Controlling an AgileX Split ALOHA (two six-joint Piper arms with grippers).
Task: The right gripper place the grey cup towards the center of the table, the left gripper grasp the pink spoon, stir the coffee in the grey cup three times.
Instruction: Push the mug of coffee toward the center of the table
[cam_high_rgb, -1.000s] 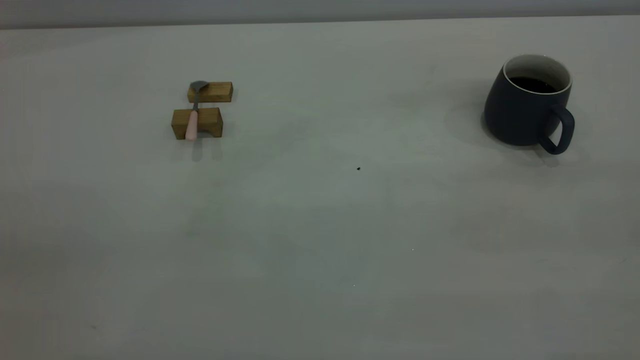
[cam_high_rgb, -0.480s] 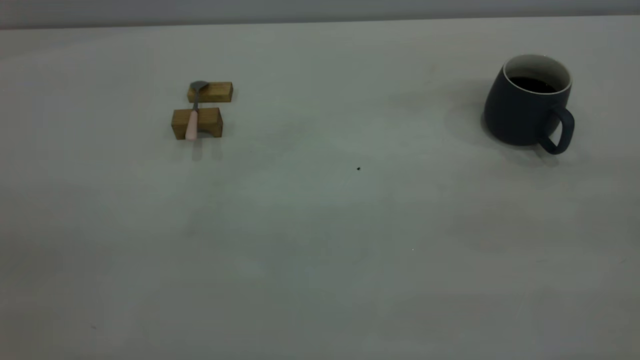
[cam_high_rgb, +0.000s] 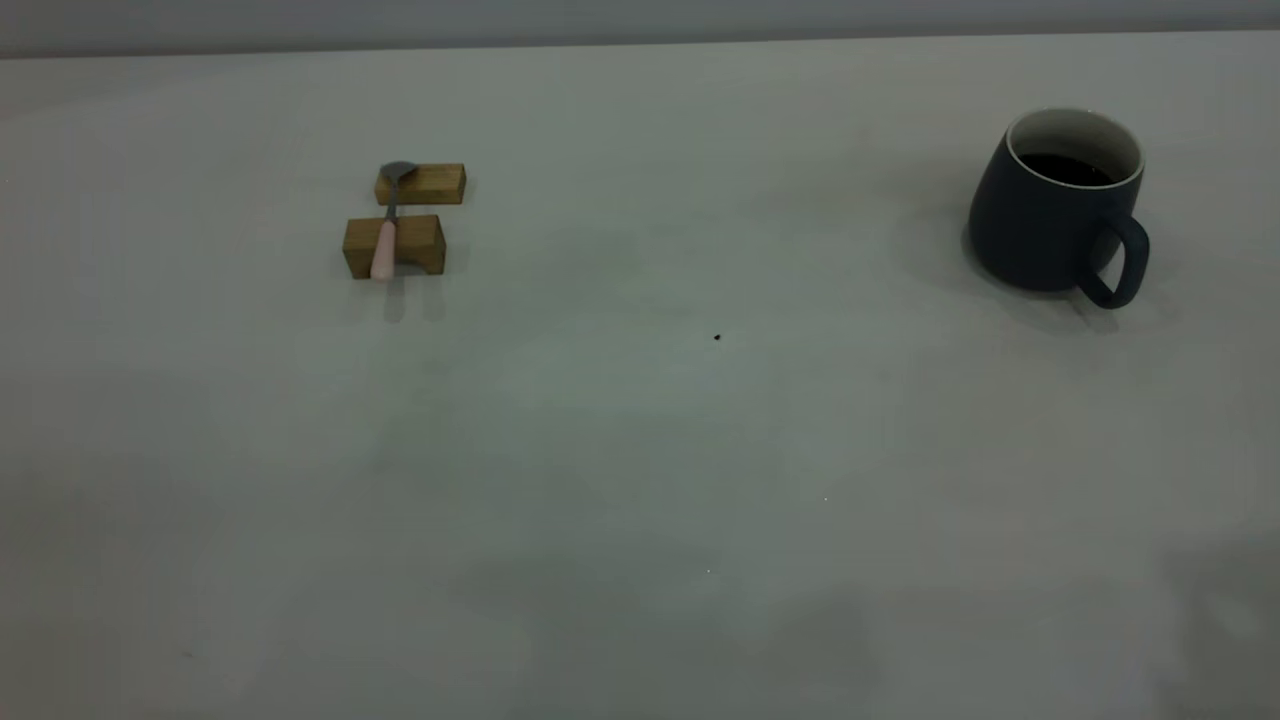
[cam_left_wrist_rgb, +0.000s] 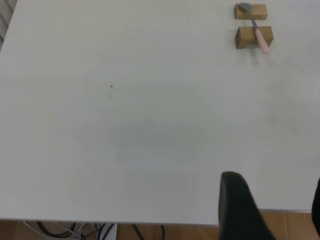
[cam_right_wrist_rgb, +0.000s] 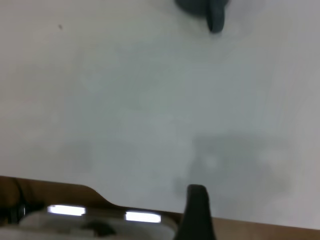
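Note:
The grey cup stands upright at the far right of the table, its handle turned toward the near side and dark coffee inside. The pink spoon lies across two tan wooden blocks at the left. Neither gripper shows in the exterior view. In the left wrist view my left gripper is open over the table's near edge, far from the pink spoon. My right gripper shows one dark finger with bare table beside it, open, far from the cup's handle.
Two wooden blocks carry the spoon. A tiny dark speck marks the table's middle. A soft shadow lies at the near right. Cables hang below the table edge.
A shadow has spread onto the near right corner of the table in the exterior view. The cup, the spoon and the blocks have not moved.

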